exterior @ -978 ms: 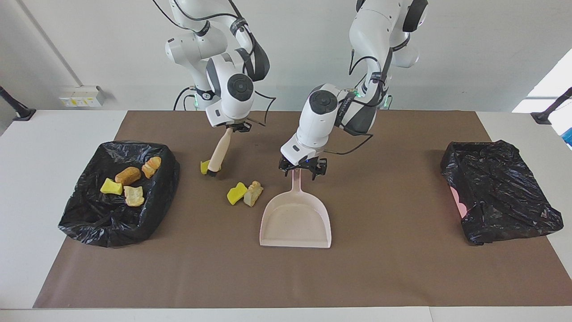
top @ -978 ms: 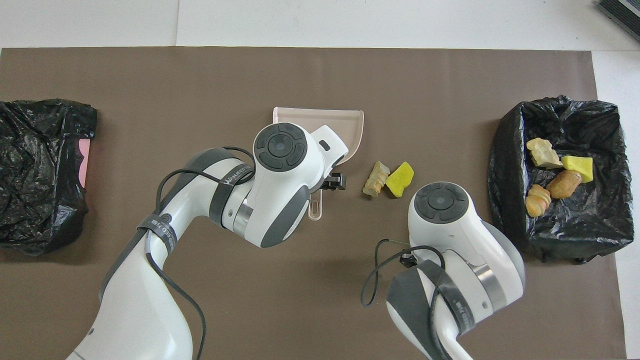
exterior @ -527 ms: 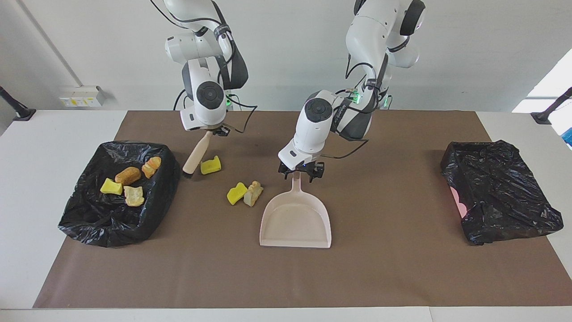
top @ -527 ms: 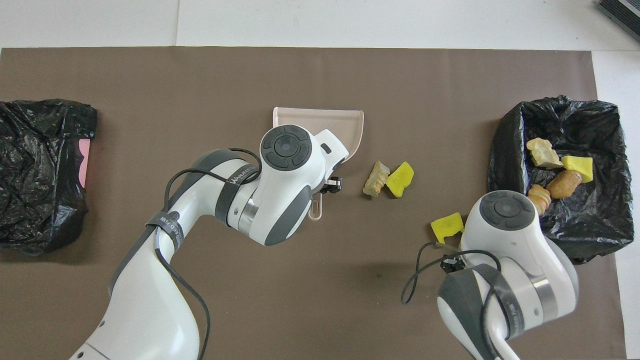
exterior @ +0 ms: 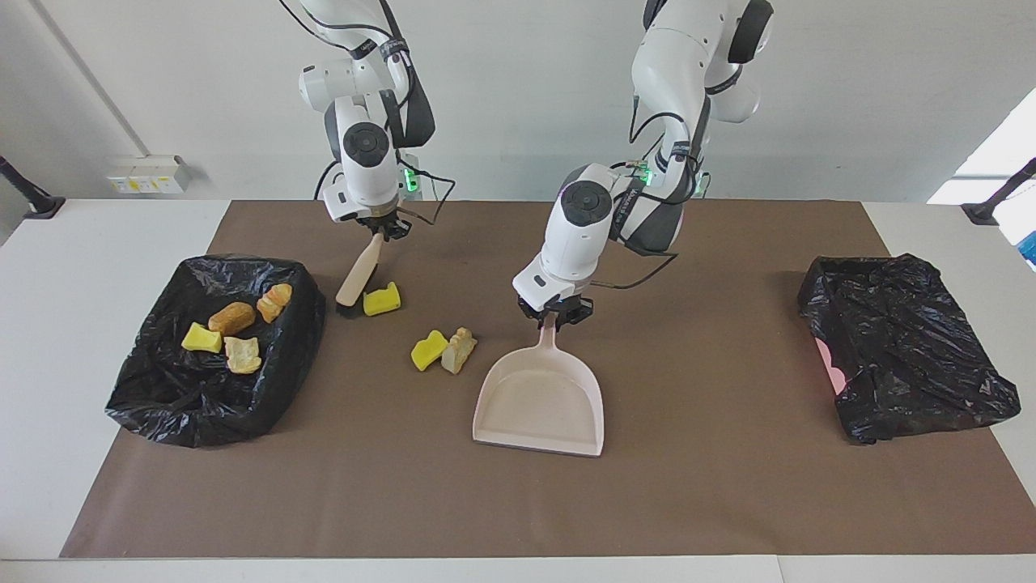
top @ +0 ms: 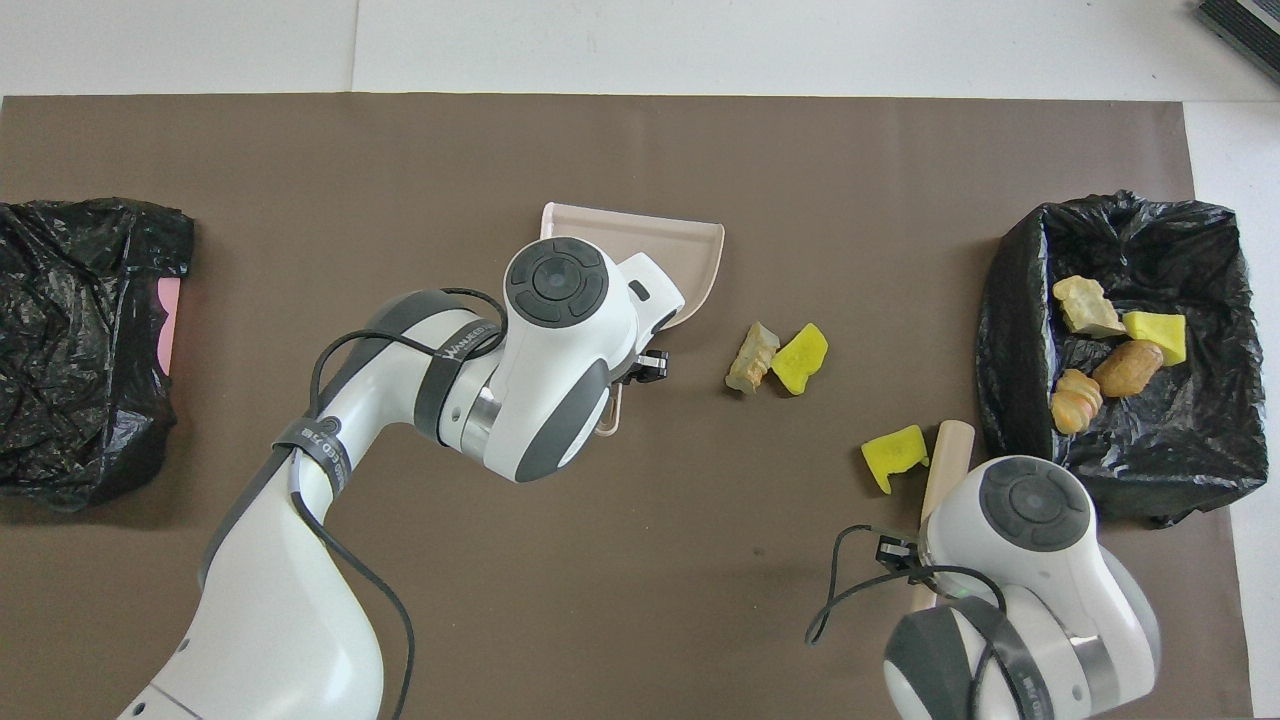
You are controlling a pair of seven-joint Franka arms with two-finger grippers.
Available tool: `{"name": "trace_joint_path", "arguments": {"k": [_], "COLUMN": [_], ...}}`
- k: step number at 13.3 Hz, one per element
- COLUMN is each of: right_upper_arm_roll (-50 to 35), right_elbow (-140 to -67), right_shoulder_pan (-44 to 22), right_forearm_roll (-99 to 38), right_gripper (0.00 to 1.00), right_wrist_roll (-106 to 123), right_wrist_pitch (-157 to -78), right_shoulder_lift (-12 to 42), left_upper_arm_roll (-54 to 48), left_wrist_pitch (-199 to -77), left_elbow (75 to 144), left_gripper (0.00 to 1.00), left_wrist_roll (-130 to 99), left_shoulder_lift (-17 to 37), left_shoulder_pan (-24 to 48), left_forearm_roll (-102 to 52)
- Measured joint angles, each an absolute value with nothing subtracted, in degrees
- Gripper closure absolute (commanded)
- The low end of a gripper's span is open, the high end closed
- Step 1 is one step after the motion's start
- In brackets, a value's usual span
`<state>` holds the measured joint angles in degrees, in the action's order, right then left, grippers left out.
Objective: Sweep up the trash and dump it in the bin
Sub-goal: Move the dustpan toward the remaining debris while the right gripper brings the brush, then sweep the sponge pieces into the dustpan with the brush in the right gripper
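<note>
Since a second ago the right gripper [exterior: 384,230] has swung the brush [exterior: 357,275] toward the lined bin [exterior: 212,405], leaving one yellow sponge piece [exterior: 381,300] bare beside the bristles, and the left gripper [exterior: 553,317] has closed in on the dustpan [exterior: 541,399] handle, turning the pan slightly; going across the facing view, the bin at the right arm's end of the tabletop [exterior: 113,243] holds four lumps of trash [exterior: 235,328]; the right fingers hold the brush handle, its head down on the brown mat [exterior: 696,486]; a yellow sponge and tan chunk [exterior: 443,351] lie touching, just beside the dustpan; the left fingers are narrowed around its handle; a black bag [exterior: 902,344] sits at the left arm's end.
</note>
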<state>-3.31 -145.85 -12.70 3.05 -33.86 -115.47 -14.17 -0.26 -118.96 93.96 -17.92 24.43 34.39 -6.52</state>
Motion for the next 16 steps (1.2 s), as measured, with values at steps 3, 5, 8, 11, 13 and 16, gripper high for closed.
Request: {"name": "trace_joint_path", "arguments": {"k": [3, 5, 8, 11, 13, 16], "right_upper_arm_roll": [-3.45, -3.46, -3.60, -3.73, -3.76, -3.40], "right_elbow": [-141.57, -137.79, -128.13, -120.40, -118.23, -114.68], "right_shoulder_pan": [-13.50, -15.24, -19.47, -22.11, -22.59, -21.93], "right_forearm_roll": [2.31, 0.93, -2.65, -4.35, -4.53, -4.40], "right_gripper": [1.00, 1.00, 1.00, 1.00, 1.00, 1.00], "right_wrist_roll": [-29.30, -28.53, -28.53, -27.96, -25.27, -23.76], "right_wrist_pitch": [-115.87, -116.53, -115.63, -112.79, -111.08, -106.02], "right_shoulder_lift": [-11.23, -6.69, 2.56, 7.47, 8.28, 8.46], "left_upper_arm_roll": [0.17, 0.29, 0.38, 0.54, 0.55, 0.14], "left_wrist_pitch": [-115.49, -113.29, -108.34, -104.88, -104.39, -104.40], "left_elbow": [93.96, 93.96, 93.97, 94.25, 95.47, 100.55], "left_gripper": [1.00, 1.00, 1.00, 1.00, 1.00, 1.00], "left_wrist_roll": [-8.88, -1.18, 9.74, 20.52, 26.73, 36.03], "left_shoulder_lift": [22.46, 21.43, 19.32, 17.99, 17.66, 15.54], "left_shoulder_pan": [32.11, 30.78, 29.09, 26.93, 26.12, 26.10], "left_forearm_roll": [-6.34, -5.00, -1.63, -1.06, -0.99, 2.96]}}
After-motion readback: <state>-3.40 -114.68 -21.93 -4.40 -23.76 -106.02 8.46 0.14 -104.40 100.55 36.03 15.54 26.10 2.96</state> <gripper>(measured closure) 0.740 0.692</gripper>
